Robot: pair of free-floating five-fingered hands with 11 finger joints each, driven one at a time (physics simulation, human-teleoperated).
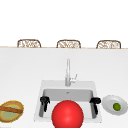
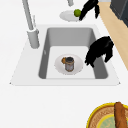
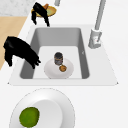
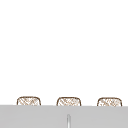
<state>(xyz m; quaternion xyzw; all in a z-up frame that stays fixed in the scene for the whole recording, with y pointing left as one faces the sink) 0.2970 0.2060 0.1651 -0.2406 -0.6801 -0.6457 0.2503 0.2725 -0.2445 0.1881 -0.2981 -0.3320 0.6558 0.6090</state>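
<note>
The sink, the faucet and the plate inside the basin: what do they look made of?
The sink looks like matte grey-white composite or enamel; its flat, dull rim shows no shine. The faucet seems brushed metal: pale grey with soft shading along its tube. The plate in the basin looks like glazed white ceramic, smooth and bright, though plastic is possible. A small dark jar stands on it.

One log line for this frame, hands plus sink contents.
left hand: over sink's left edge, holding nothing | right hand: over right edge, holding nothing | sink: plate with can
</note>
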